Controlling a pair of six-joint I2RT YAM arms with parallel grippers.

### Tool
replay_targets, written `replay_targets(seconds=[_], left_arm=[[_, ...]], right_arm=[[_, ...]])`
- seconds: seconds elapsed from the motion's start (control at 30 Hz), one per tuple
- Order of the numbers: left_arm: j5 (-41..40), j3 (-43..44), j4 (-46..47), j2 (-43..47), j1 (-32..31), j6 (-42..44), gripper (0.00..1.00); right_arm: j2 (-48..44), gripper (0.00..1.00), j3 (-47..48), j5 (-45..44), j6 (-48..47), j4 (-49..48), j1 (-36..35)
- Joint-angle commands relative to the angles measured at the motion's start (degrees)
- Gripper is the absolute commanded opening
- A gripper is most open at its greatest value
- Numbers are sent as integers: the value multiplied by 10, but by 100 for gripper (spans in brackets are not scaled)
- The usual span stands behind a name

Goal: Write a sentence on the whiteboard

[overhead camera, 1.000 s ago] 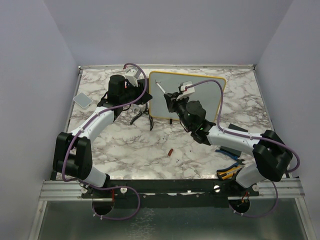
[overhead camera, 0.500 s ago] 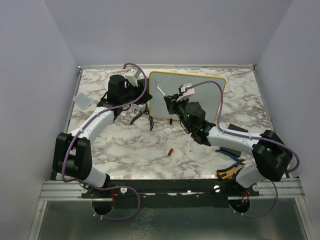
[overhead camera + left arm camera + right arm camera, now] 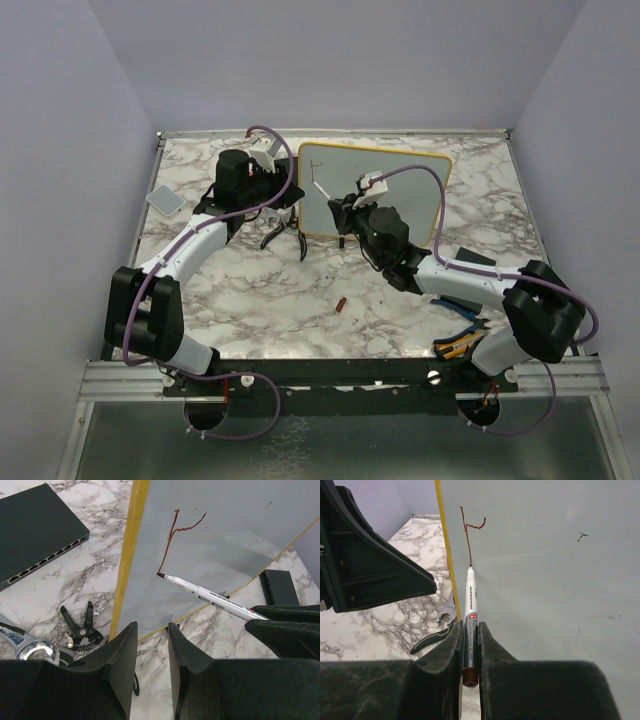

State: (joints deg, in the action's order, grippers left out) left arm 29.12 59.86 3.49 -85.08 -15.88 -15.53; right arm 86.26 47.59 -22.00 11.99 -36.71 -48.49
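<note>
Marker (image 3: 470,597), slim white, tip on yellow-framed white whiteboard (image 3: 540,590) below red-brown stroke (image 3: 466,530); right gripper (image 3: 470,629) clenched on it; left gripper (image 3: 152,632) beside whiteboard, parted, empty.

**Marker tip lower on the whiteboard**

Right gripper (image 3: 470,630) has slid a little toward the near edge and left frame of the whiteboard (image 3: 545,605), and the marker (image 3: 470,597) has moved with it. The tip sits lower in the board's upper-left area than a second ago. A red-brown stroke (image 3: 170,540), not visible from above at first, now shows there — its tail runs down to the tip.
</note>
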Motion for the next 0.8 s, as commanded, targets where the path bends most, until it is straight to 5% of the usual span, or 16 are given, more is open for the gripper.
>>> replay_targets(seconds=[0.0, 0.77], left_arm=[[3, -6, 10, 20, 1, 9, 32], [-46, -22, 4, 45, 2, 17, 44]], right_arm=[[-5, 0, -9, 14, -6, 7, -5], [-46, 0, -15, -60, -47, -23, -17]])
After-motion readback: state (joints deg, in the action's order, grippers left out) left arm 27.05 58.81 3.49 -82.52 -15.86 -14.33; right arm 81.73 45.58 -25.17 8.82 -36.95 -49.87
